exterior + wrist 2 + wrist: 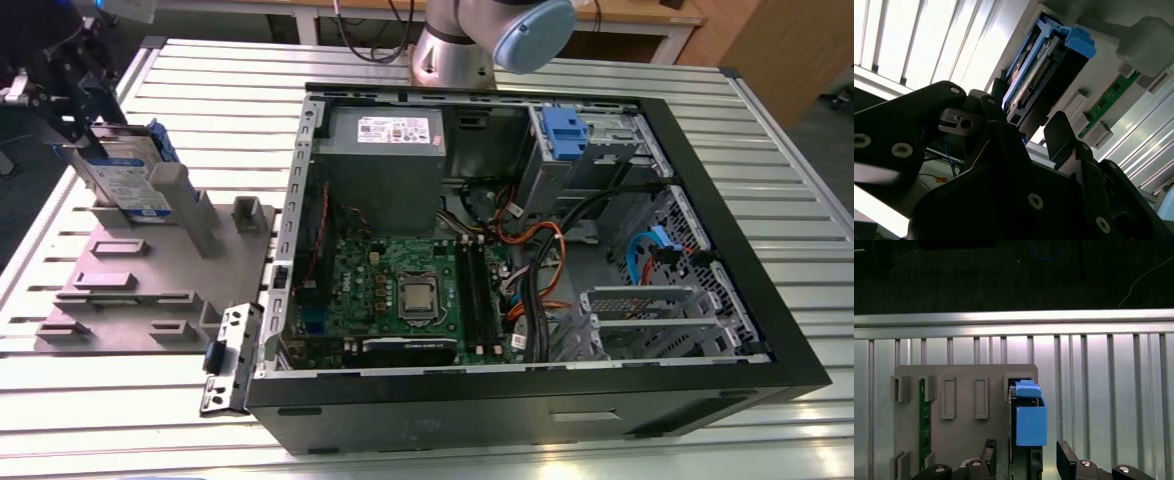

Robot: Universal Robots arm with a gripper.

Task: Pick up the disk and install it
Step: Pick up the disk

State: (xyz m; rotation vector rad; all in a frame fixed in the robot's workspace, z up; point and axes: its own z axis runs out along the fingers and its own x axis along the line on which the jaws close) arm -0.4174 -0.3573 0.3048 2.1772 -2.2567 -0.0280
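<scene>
The disk (131,182) stands on edge in a slot of the grey fixture plate (127,290) at the exterior view's left, its white-and-blue label facing out and a blue rail along its side. My gripper (70,115) hangs just over its upper end. In the first wrist view the disk (1029,422) runs edge-on between my two black fingers (1066,460), and my gripper (1026,454) is open with a gap on each side. The second wrist view has the disk (1041,70) just beyond the open gripper (1029,120).
An open computer case (534,385) lies on the slatted metal table (80,400), holding a grey power-supply box (380,160), a motherboard (400,290) and a drive cage with a blue-fronted caddy (563,135). A green memory stick (925,425) stands in the fixture plate.
</scene>
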